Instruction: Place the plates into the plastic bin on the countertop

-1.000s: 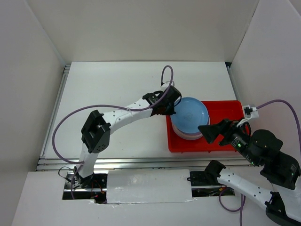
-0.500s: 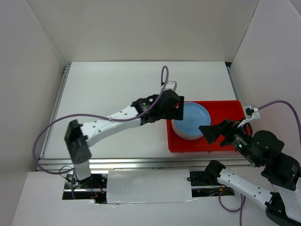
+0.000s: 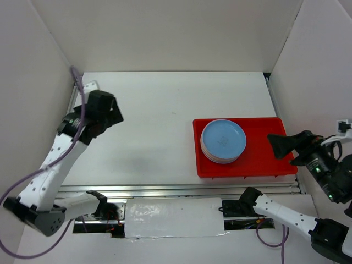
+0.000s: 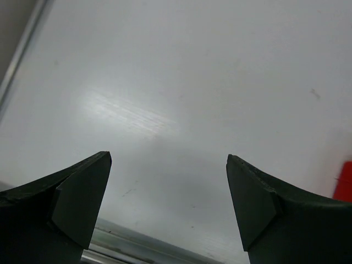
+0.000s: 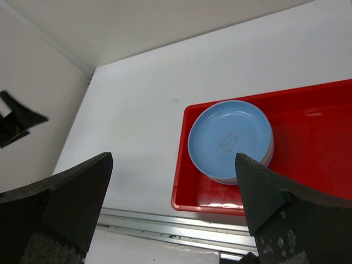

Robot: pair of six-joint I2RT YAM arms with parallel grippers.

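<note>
A stack of plates [image 3: 223,141] with a blue one on top rests in the left half of the red plastic bin [image 3: 264,126] at the right of the white countertop [image 3: 165,121]. My left gripper [image 3: 110,116] hovers far off at the left edge, open and empty; its wrist view shows only bare countertop [image 4: 181,99] between the spread fingers [image 4: 82,198] of that gripper [image 4: 169,159]. My right gripper [image 3: 278,146] hangs open and empty by the bin's right end. The right wrist view shows the plates [image 5: 230,140] and bin [image 5: 313,137] beyond the right gripper [image 5: 173,159].
A metal rail [image 3: 165,190] runs along the front edge, and white walls close in the other three sides. The left gripper [image 5: 19,121] appears small at the left of the right wrist view. A sliver of the red bin [image 4: 347,179] shows in the left wrist view.
My left gripper opened, left the blue plate on the stack in the bin, and swung away to the far left. The right gripper drew back to the right.
</note>
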